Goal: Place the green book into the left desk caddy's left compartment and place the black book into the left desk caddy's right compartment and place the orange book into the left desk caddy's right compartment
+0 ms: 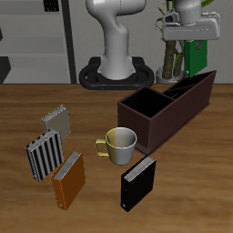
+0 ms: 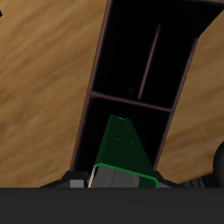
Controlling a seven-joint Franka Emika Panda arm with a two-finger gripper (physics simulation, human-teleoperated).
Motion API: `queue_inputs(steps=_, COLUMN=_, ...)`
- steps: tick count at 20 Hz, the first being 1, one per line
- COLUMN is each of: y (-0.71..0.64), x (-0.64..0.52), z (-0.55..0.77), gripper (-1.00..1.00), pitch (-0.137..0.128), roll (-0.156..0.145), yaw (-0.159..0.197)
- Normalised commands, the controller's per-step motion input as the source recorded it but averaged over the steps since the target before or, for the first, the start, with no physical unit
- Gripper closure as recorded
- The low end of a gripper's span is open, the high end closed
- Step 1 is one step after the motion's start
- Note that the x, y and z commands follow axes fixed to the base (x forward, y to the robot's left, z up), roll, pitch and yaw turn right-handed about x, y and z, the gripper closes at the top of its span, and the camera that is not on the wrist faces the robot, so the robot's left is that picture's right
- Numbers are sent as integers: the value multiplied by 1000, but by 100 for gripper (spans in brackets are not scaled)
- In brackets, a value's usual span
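Observation:
My gripper (image 1: 190,38) is shut on the green book (image 1: 193,57), which hangs upright above the end of the left desk caddy (image 1: 146,123) that lies farthest from the mug. In the wrist view the green book (image 2: 121,145) points down from the gripper (image 2: 114,178) over a compartment of the caddy (image 2: 87,122), just short of the cross divider. The black book (image 1: 138,182) stands near the table's front edge. The orange book (image 1: 68,178) lies beside it, also toward the front. Both are far from the gripper.
A yellow-green mug (image 1: 119,143) sits just in front of the caddy. A grey-and-black striped book (image 1: 44,153) and a smaller grey book (image 1: 55,119) lie behind the orange book. The robot base (image 1: 116,71) stands at the back.

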Motion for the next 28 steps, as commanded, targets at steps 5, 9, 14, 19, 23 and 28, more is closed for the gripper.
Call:
queue_inputs(steps=5, y=46, x=60, z=-140, gripper=100, pitch=35, roll=15, yaw=6)
queue_inputs(steps=9, y=-3, x=119, z=-111, gripper=100, pitch=38, roll=-4, yaw=-7)
queue_inputs(steps=14, y=-22, x=137, z=-185, gripper=100, pitch=41, roll=-6, yaw=1)
queue_inputs(steps=19, y=39, x=34, z=-124, gripper=100, pitch=34, roll=11, yaw=0)
queue_inputs(steps=23, y=120, x=-44, z=-137, gripper=100, pitch=29, roll=29, yaw=-15)
queue_inputs(steps=28, y=235, x=-129, z=-159, gripper=100, pitch=9, roll=67, yaw=13)
